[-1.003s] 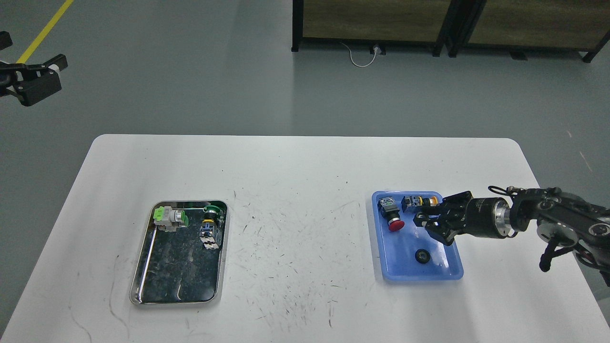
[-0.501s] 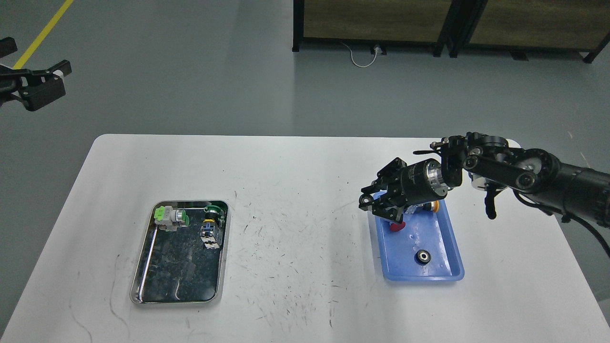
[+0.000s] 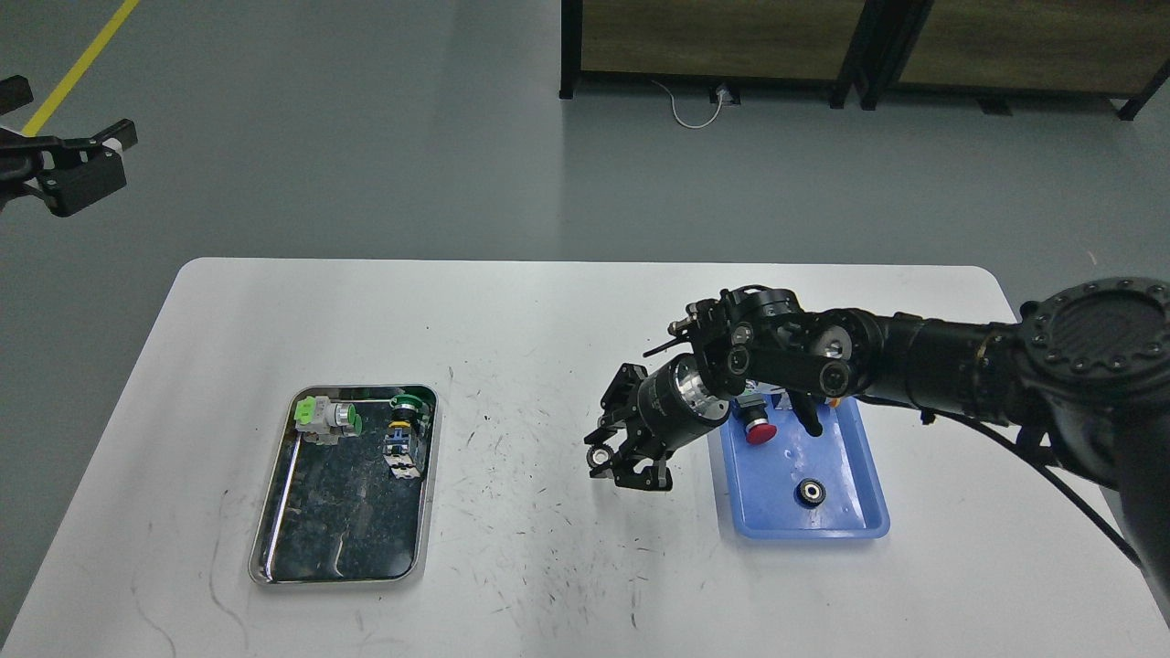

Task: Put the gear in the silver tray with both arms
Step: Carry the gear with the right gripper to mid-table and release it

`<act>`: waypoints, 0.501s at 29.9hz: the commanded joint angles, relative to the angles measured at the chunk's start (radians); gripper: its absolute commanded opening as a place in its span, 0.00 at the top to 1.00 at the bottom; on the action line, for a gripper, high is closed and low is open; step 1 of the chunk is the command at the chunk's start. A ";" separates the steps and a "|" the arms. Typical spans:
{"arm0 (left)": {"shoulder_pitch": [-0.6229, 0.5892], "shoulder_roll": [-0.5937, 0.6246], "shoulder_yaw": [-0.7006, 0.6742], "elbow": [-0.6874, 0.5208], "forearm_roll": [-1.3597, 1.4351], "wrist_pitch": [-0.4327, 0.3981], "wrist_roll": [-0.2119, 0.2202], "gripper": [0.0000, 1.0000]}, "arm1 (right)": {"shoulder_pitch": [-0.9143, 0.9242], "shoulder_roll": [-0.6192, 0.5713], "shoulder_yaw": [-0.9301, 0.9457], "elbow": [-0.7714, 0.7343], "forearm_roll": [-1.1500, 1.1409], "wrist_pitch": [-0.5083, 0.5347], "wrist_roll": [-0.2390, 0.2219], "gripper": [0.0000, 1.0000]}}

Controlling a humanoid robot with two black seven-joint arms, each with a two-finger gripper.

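Workshop: grey floor (image 3: pixel 366 137) with yellow line (image 3: pixel 82 64).

The right pincer (image 3: pixel 622 457) has swung left, off the blue tray (image 3: pixel 859 525).

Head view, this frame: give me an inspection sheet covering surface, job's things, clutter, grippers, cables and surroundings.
Surface: white table, scuffed with dark marks.
Job's things: silver tray at left, holding a green-and-white switch and a green-capped switch at its far end; small black ring part lies in the blue tray.
Clutter: red push button in the blue tray; other parts there are hidden by the arm.
Grippers: right gripper above the table between the trays, a small round part at its fingertips, grip unclear; left gripper raised off the table at far left, fingers unclear.
Cables: white cable on the floor.
Surroundings: grey floor, yellow line, dark-framed cabinets.
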 commanded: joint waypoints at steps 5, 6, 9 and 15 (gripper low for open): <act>0.002 0.010 0.002 -0.001 0.000 0.000 0.000 0.02 | -0.002 0.058 -0.011 -0.043 0.000 0.000 0.025 0.75; 0.002 0.012 0.002 -0.001 0.000 0.000 0.002 0.02 | -0.002 0.058 -0.011 -0.050 0.000 0.000 0.028 0.75; 0.000 0.013 0.002 -0.001 -0.002 0.000 0.002 0.02 | -0.008 0.058 -0.011 -0.058 -0.001 0.000 0.034 0.75; -0.001 0.016 0.002 -0.001 0.000 0.000 0.002 0.02 | -0.017 0.058 -0.013 -0.073 -0.001 0.000 0.038 0.75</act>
